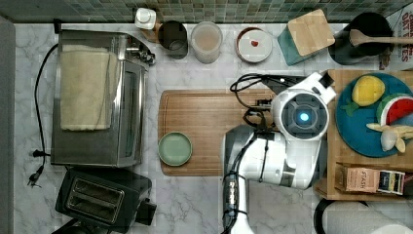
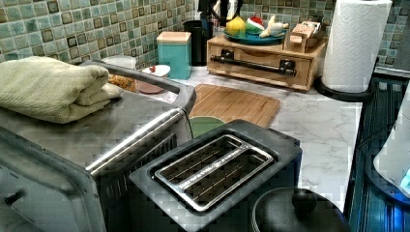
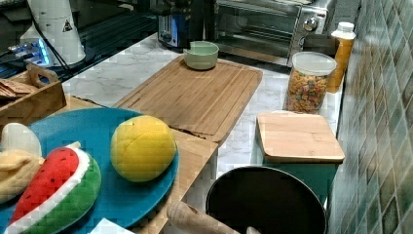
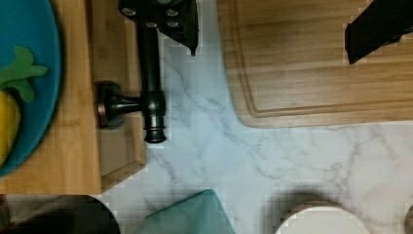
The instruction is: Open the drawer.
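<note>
The drawer (image 2: pixel 261 67) is a light-wood front in a wooden box, and in the left view it looks pushed in. Its long black bar handle (image 2: pixel 254 65) runs across that front on two posts. One end of the handle (image 4: pixel 151 92) and one post appear in the wrist view. My gripper (image 4: pixel 271 51) is open, its two black fingers far apart. One finger (image 4: pixel 170 19) overlaps the bar, and the other finger (image 4: pixel 380 27) is over the cutting board. In the top view the white arm (image 1: pixel 302 117) hovers beside the wooden box (image 1: pixel 332 83) and hides the drawer front.
A grooved cutting board (image 1: pixel 204 126) with a green bowl (image 1: pixel 175 148) lies in front of the drawer. A blue plate (image 1: pixel 358 131) of toy fruit sits on the box. A teal canister (image 1: pixel 304 36), a paper towel roll (image 2: pixel 355 43), a toaster oven (image 1: pixel 97 97) and a toaster (image 1: pixel 97 197) stand around.
</note>
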{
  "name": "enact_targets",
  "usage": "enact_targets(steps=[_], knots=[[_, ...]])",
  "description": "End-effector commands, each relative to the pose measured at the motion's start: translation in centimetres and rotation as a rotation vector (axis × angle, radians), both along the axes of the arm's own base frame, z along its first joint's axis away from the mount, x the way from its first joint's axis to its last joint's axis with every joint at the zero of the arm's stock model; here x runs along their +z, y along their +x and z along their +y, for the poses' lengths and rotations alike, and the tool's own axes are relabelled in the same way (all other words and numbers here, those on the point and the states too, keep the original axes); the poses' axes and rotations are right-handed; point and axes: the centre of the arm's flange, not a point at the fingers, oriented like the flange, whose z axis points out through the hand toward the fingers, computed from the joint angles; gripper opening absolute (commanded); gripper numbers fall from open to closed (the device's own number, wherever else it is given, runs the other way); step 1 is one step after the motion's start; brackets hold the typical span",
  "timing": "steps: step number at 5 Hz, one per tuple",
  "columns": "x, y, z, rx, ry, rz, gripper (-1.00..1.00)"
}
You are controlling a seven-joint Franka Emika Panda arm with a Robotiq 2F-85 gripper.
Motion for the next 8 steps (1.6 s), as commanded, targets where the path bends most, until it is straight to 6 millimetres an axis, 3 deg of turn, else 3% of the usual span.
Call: enact_targets(steps=[1, 4, 6, 8], knots=[[-3.8, -2.8, -3.1, 0.047, -0.057, 0.05, 1.0], [-7.9, -4.7, -7.1, 0.087, -0.103, 0.055, 1.0], [-9.4, -5.1, -10.6, 0.063, -0.121, 0.092, 1.0], [-13.5, -5.9, -11.4, 0.022, -0.117, 0.073, 1.0]])
